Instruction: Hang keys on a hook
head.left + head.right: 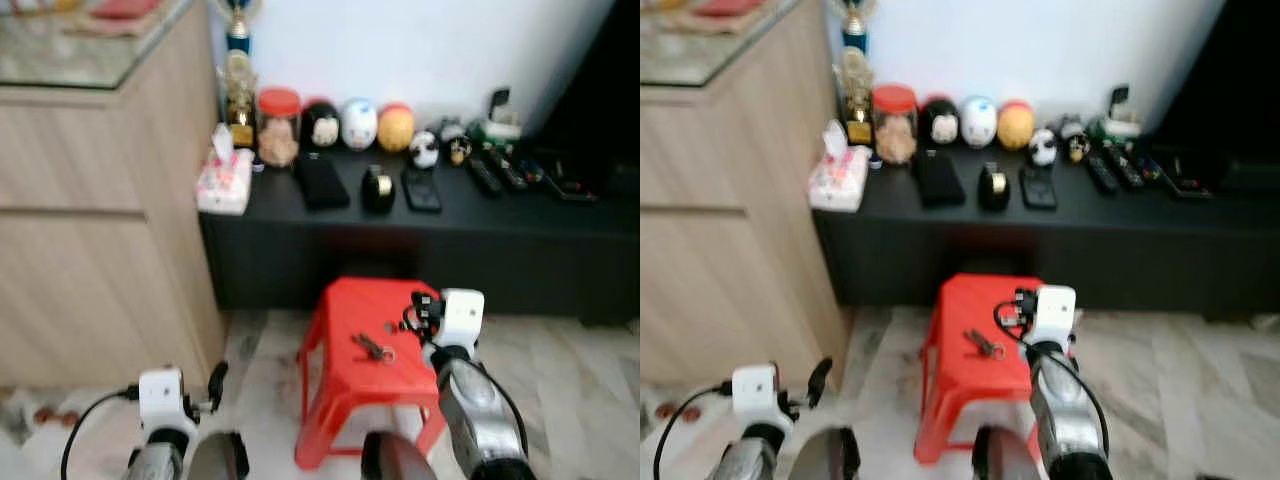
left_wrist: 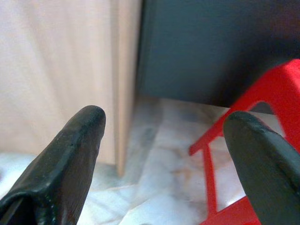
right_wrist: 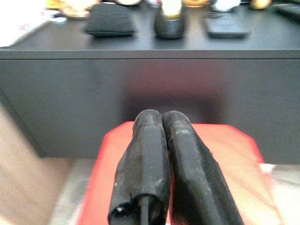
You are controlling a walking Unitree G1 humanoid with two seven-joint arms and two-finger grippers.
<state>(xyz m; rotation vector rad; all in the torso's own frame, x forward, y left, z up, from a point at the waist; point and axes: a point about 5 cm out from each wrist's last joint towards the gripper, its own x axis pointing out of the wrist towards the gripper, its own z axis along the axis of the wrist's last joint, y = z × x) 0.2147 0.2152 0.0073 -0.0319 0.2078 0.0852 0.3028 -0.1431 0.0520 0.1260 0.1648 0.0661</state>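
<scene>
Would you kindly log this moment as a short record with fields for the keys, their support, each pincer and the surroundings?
keys: small metal bunch of keys, lying flat
support: red plastic stool, keys on its top
right pincer: shut, empty, over the stool, apart from the keys
left pincer: open, empty, low beside the stool
behind: long black low cabinet
left side: light wooden cupboard
hook: cannot tell
</scene>
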